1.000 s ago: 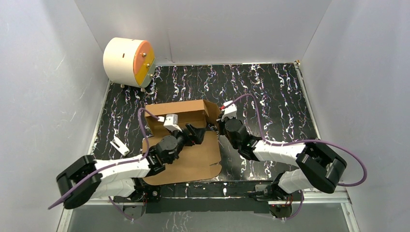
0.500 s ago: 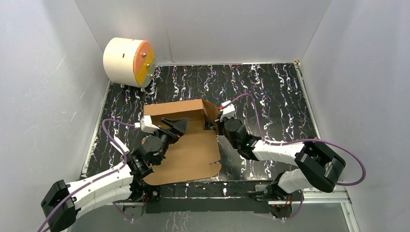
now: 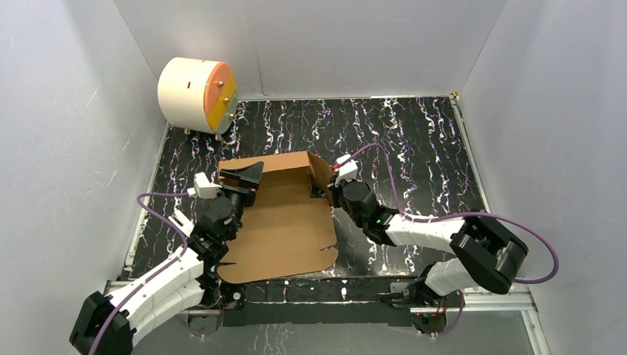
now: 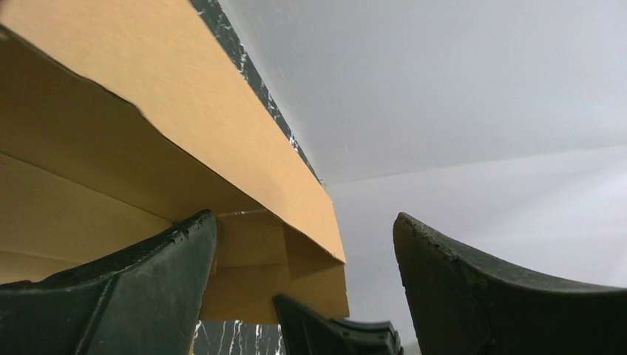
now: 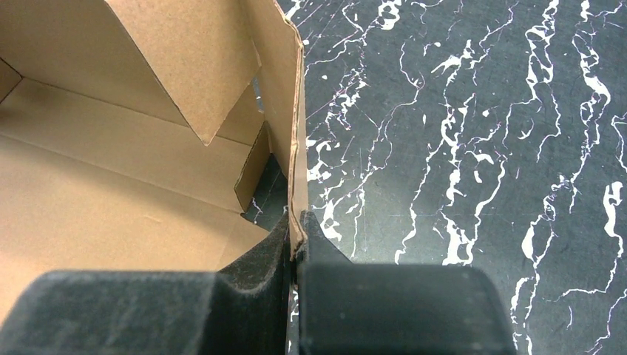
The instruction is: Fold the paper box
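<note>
Box (image 3: 285, 222) arm-side of cylinder (image 3: 194, 92), partly erected | right gripper (image 5: 296, 222) pinching wall edge farthest from cylinder: hold it upright | left gripper (image 3: 246, 175) wide, empty, at corner nearest cylinder: likely raise that side wall squarely.

The left arm (image 3: 166, 277) and right arm (image 3: 418, 228) share white link shells between bulky black joint housings, each trailed by a looping purple cable (image 3: 444, 217). The left end effector's (image 4: 303, 219) fingers (image 4: 148, 296) are matte black, curved and rough along the edges.
</note>
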You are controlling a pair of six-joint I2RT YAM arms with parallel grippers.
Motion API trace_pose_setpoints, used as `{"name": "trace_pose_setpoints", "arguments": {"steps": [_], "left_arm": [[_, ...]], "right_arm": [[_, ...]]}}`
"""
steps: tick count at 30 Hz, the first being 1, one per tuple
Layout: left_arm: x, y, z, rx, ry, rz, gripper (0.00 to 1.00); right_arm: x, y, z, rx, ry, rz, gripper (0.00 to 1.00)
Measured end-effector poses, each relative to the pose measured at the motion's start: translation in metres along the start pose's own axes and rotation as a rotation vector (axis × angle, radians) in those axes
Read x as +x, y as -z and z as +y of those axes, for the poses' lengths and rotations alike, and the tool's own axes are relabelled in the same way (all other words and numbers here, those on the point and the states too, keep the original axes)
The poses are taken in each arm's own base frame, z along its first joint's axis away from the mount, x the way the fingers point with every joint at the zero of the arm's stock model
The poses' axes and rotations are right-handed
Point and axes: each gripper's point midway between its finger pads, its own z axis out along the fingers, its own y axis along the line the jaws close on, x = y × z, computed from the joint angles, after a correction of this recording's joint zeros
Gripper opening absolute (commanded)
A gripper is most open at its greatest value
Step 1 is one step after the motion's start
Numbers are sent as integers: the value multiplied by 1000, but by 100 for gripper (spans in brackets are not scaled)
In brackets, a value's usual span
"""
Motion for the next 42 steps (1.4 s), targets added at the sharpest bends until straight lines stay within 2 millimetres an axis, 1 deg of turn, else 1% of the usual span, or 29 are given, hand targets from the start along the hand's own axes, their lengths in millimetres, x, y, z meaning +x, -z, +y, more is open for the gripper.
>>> {"name": "trace_pose_setpoints", "arguments": {"steps": [3,6,9,11,15,18,23,27,30,34,42], "left_arm": [[-3,-10,13,-42,27,-2,78],[-1,-16,20,-62,49,10,66],[-1,-20,17,-47,72,16,43],[0,-21,13,-33,83,18,34],[3,-23,11,-21,86,32,28],[5,-24,12,-20,90,40,19],[7,-24,10,-15,106,47,7],[7,-24,8,-4,122,47,0],[6,-24,5,8,141,46,0],[8,-25,3,15,158,52,0],[17,-30,8,7,191,77,0]], "right_arm": [[0,0,1,-6,2,1,8],[0,0,2,-11,2,1,8],[0,0,3,-19,2,2,8],[0,0,4,-22,2,4,8],[-1,0,5,-25,3,11,8],[-5,-2,6,-25,-1,16,9],[-11,-3,8,-19,-22,37,9],[-15,-2,8,-6,-40,61,9],[-17,-1,8,7,-61,76,8],[-15,4,7,18,-106,97,7],[-11,10,8,34,-209,125,7]]}}
